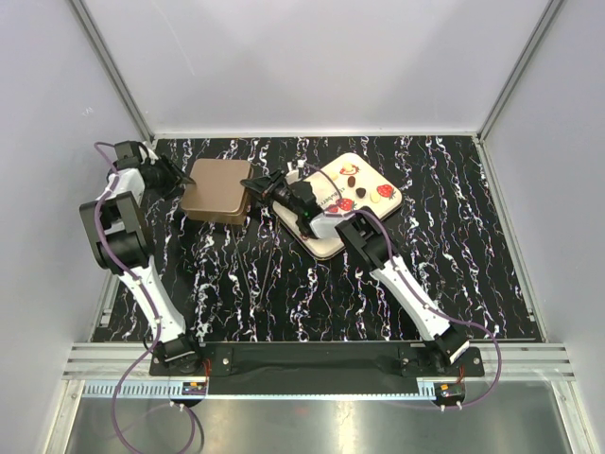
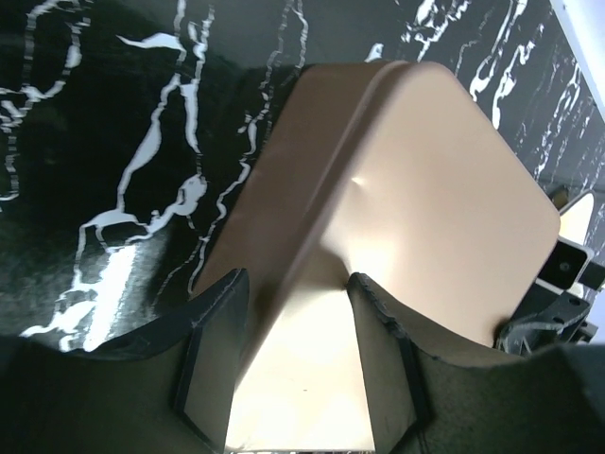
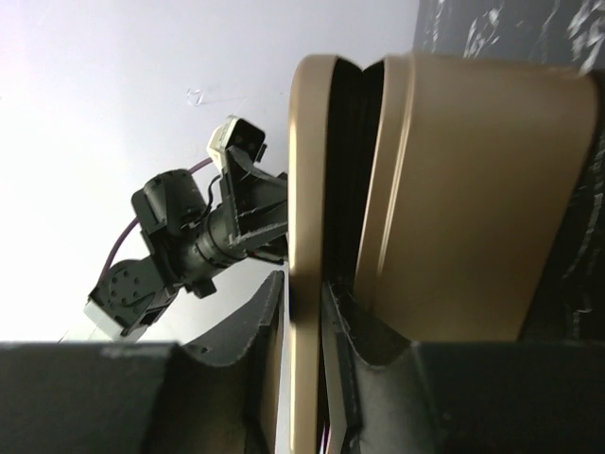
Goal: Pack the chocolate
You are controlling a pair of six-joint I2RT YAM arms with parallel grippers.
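Brown box [image 1: 216,189] sat on desk [image 1: 284,293] w/ left claw [image 1: 180,180] part open at its left end and right claw [image 1: 254,184] pinching lid edge [image 3: 304,189]. Chocolate [image 1: 352,180] lay on cream tray [image 1: 326,238], just right of box.

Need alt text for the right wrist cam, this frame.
The right gripper, seen from its own wrist, pinches a thin tan panel of the brown box; a dark gap parts the panel from the rest of the box. Behind it, at the left, the left arm and its wrist camera show against a white wall.
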